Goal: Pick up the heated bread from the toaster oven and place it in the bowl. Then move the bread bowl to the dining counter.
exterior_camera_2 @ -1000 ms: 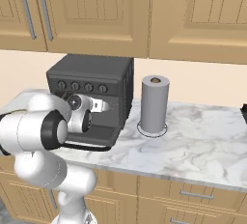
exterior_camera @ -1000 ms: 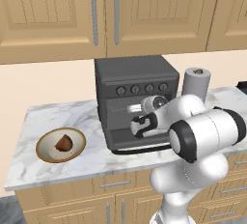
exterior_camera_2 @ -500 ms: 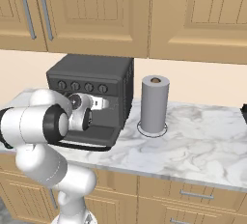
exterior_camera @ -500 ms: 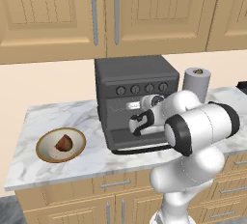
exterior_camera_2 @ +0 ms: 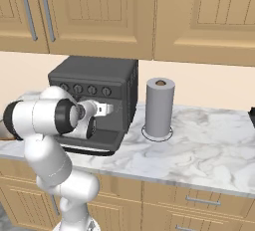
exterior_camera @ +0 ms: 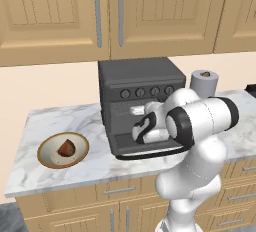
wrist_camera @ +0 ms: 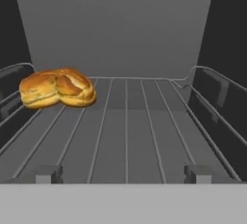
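I see the heated bread lying on the toaster oven's wire rack, ahead and left of my pincer, which is spread wide and holds nothing. Well off to its left on the worktop, the bowl holds a dark brown chunk.

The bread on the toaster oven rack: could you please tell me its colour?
Golden-orange with darker browned folds; the heated bread shows best in the hand view.

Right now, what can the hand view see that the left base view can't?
The hand view looks inside the toaster oven: the heated bread lies on the wire rack, toward its left side, and the gripper is open, short of it. The left base view has the bowl holding a dark brown chunk, and the paper-towel roll. Both show the toaster oven.
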{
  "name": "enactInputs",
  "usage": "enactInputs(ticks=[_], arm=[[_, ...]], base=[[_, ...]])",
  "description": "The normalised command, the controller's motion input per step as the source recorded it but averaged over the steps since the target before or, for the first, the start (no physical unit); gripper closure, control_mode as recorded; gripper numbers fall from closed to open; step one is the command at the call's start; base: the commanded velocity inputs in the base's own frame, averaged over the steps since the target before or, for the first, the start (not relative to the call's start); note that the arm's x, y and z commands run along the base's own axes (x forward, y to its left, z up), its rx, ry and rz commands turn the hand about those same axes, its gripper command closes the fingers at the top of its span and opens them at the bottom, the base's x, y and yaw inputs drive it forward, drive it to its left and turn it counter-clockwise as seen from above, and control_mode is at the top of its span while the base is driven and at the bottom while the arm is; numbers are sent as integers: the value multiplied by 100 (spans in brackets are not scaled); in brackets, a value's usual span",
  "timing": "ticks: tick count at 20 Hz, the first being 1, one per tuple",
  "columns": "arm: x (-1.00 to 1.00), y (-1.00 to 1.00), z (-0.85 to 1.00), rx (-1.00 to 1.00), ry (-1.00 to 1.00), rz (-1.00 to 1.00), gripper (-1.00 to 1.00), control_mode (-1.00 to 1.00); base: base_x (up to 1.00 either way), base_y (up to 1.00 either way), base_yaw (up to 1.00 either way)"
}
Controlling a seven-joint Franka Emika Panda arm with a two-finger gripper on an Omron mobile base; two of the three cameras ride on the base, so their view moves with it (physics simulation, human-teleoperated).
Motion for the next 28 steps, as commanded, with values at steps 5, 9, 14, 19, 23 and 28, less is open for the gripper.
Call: enactInputs(ticks=[5, 9, 14, 19, 23, 28], arm=[[13, 5, -20, 0, 41, 0, -100, -100], [-18, 5, -1, 0, 70, 0, -100, -100], [-71, 1, 2, 0, 89, -1, -100, -100], [-99, 0, 2, 0, 100, -4, -100, -100], [-100, 0, 0, 1, 100, -5, -100, -100], [-100, 0, 0, 2, 100, -6, -100, -100]], base=[[0, 0, 0], [0, 0, 0], [0, 0, 0], [0, 0, 0], [0, 0, 0], [0, 0, 0]])
